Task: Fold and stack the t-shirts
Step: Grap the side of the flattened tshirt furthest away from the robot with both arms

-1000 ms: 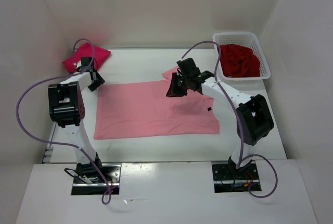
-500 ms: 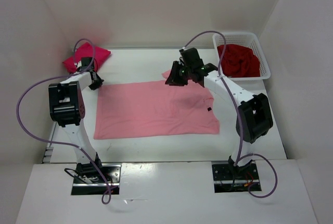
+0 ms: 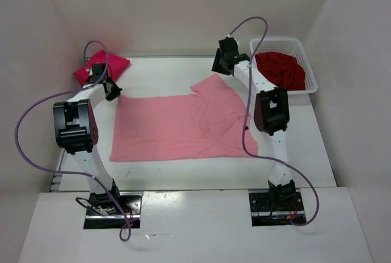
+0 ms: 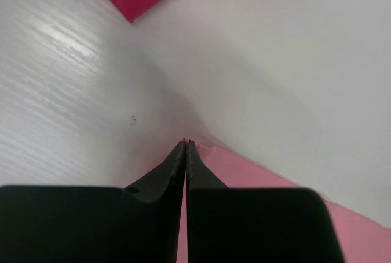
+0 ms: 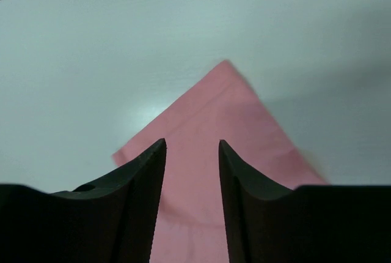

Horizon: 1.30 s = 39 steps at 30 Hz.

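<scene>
The left fingers [image 4: 166,174] were pinched shut on a corner of the light pink t-shirt [image 3: 177,128] at their tips, seemingly to lift it for folding. The right fingers [image 5: 145,171] stood apart, its sleeve flat on the table [image 3: 162,73] between and ahead of them, probably for a matching pinch.

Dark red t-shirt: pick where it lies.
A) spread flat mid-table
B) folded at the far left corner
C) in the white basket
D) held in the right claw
C: the dark red t-shirt sits bunched inside the white basket, while the light pink t-shirt lies spread outside it.
</scene>
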{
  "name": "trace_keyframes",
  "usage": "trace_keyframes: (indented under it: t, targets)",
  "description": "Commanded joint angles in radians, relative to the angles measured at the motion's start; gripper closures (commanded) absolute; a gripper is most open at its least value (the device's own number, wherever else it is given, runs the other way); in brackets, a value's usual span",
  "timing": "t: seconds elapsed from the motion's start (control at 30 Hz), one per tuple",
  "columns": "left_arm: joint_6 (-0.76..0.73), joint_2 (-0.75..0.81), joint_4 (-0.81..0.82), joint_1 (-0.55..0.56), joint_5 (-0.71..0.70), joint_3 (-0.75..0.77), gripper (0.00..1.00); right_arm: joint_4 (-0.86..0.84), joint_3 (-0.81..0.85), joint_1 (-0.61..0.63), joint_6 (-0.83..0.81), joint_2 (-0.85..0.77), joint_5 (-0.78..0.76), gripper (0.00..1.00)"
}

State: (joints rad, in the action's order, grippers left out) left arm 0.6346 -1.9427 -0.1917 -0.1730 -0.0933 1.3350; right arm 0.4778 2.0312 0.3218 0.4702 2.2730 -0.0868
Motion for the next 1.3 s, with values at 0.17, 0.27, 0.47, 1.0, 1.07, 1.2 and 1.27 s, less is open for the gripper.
trace_keyframes:
  t: [0.17, 0.27, 0.47, 1.0, 1.07, 1.2, 1.27]
  targets:
    - [-0.009, 0.011, 0.060, 0.001, 0.067, 0.073, 0.96, 0.226, 0.564, 0.003, -0.100, 0.388, -0.160, 0.47]
    - [-0.009, -0.015, 0.051, 0.024, 0.067, 0.095, 0.98, 0.243, 0.638, -0.006, -0.100, 0.424, -0.151, 0.46]
    - [-0.009, -0.036, 0.047, 0.033, 0.067, 0.153, 1.00, 0.234, 0.659, -0.024, -0.091, 0.485, -0.111, 0.45]
    - [-0.009, 0.031, 0.084, 0.033, 0.076, 0.046, 1.00, 0.223, 0.756, -0.033, -0.042, 0.574, -0.080, 0.88]
    - [-0.009, 0.031, 0.084, 0.033, 0.076, 0.036, 1.00, 0.232, 0.776, -0.033, -0.042, 0.559, -0.090, 0.93]
    - [-0.009, 0.063, 0.104, 0.033, 0.076, 0.006, 1.00, 0.301, 0.787, -0.033, -0.028, 0.491, -0.114, 1.00]
    - [-0.009, 0.088, 0.104, 0.033, 0.067, -0.008, 1.00, 0.329, 0.756, -0.042, -0.019, 0.412, -0.096, 1.00]
